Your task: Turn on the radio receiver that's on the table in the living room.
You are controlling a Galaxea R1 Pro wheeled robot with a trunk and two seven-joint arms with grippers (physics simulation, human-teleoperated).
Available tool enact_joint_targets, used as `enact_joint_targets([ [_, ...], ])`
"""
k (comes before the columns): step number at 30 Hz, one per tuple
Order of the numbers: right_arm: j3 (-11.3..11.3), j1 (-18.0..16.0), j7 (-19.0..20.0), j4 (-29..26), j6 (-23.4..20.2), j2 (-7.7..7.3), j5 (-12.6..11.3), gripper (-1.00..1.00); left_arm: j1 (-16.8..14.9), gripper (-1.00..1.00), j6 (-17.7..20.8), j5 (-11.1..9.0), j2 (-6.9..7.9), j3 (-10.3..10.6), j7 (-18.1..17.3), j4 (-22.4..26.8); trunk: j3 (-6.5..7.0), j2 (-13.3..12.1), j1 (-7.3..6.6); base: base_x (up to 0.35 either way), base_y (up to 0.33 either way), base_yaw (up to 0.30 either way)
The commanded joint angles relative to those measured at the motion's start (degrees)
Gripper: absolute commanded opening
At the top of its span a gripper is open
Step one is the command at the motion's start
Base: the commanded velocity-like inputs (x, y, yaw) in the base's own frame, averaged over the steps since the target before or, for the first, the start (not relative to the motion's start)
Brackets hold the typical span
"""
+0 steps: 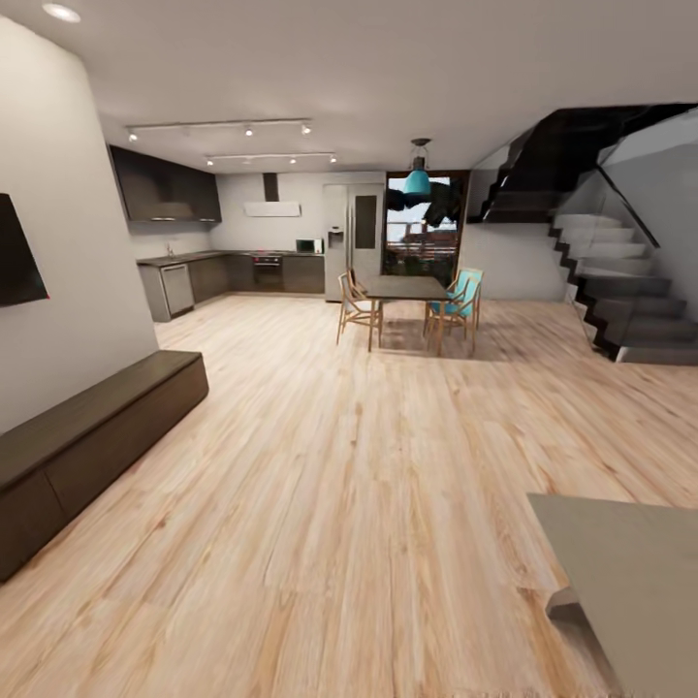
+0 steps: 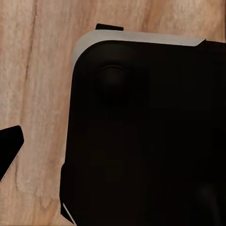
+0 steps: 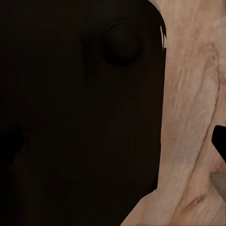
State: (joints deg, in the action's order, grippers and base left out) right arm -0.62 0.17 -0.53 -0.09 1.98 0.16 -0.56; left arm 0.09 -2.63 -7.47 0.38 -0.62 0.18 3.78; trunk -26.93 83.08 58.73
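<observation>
At lower right: grey table [image 1: 630, 572] corner | radio unseen | jaws' state: cannot tell

open plank floor [image 1: 368, 465], table [image 1: 640, 572] corner right

From my head camera, the grey table [image 1: 630, 582] at about four o'clock is cut off by the right and bottom edges, so I get just one corner of it. At nine o'clock the dark wall screen [image 1: 17, 254] is sliced by the left edge, and the low dark bench [image 1: 87, 436] runs out of frame there too. The staircase [image 1: 620, 291] at two o'clock loses its right side to the edge. The small appliance [image 1: 309, 246] on the far kitchen counter is too small to make out. On both wrist cameras a black body [image 2: 150, 141] [image 3: 80, 122] hides most of the wood floor [image 2: 37, 94] [image 3: 193, 94].
</observation>
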Motion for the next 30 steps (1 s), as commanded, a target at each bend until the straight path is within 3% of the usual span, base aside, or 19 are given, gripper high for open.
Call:
enact_joint_targets([
  [1,0.0,0.0,0.0,0.0,0.0,0.00,0.0,1.00,0.0,1.00,0.0,0.0,-0.01,0.0,0.0,0.0,0.00,0.0,0.00,0.004,0.000,-0.280],
  [30,0.1,0.0,0.0,0.0,0.0,0.02,0.0,1.00,0.0,1.00,0.0,0.0,-0.03,0.0,0.0,0.0,0.00,0.0,0.00,0.000,0.000,-0.286],
])
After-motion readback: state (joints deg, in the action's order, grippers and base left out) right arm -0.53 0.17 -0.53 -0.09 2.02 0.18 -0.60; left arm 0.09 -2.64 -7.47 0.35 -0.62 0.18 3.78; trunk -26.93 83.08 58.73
